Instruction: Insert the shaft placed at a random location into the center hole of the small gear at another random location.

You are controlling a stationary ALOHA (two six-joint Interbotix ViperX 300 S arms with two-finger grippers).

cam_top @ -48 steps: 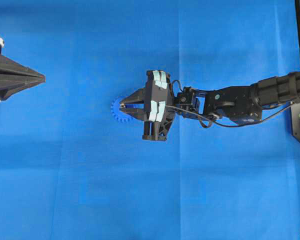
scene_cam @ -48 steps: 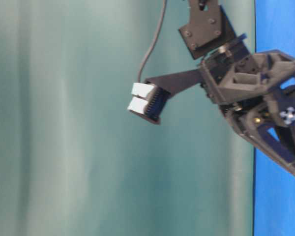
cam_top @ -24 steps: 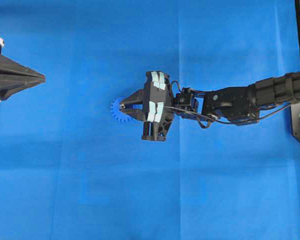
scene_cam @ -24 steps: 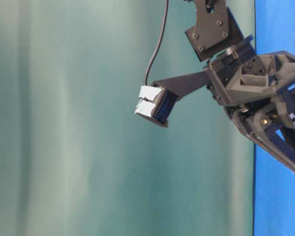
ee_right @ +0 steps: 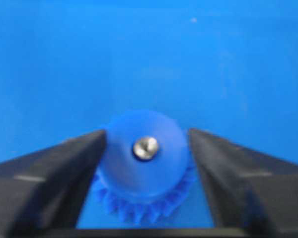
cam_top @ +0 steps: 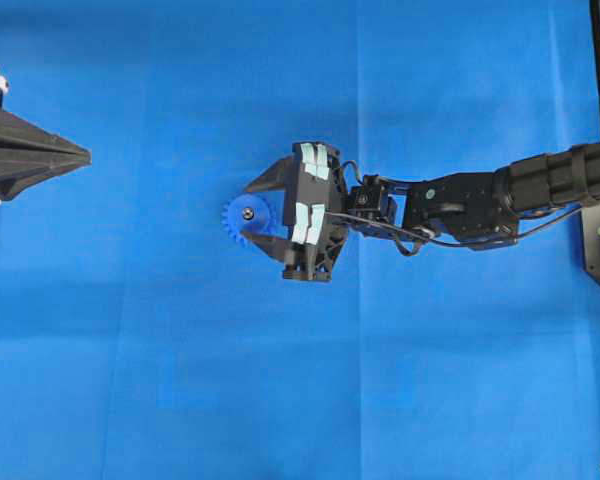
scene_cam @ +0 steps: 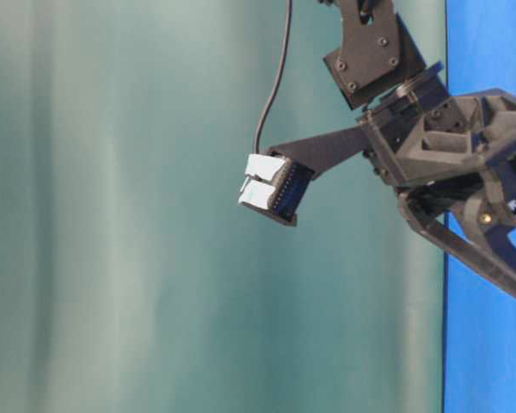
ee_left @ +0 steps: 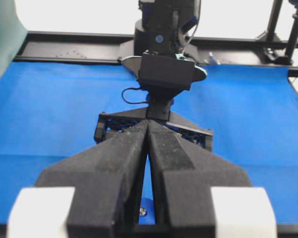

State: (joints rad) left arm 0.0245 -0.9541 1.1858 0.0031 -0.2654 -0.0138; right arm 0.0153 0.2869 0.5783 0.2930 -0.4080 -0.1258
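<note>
I see the blue desk [cam_top: 180, 380] with my right claw [cam_top: 259, 212] spread wide, its tips either side of the gear [cam_top: 246, 217] at mid-desk. The left claw [cam_top: 80, 157] waits pressed closed at the edge. The shaft [ee_right: 145, 148] stands seated in the gear's hole.

The work surface is a table covered with a bright blue cloth [cam_top: 160, 330], which shows faint fold lines running across it. Near the middle of the cloth lies the small gear [cam_top: 245, 218], flat on its side, with the silvery end of the shaft [cam_top: 247, 213] showing in its center hole.
</note>
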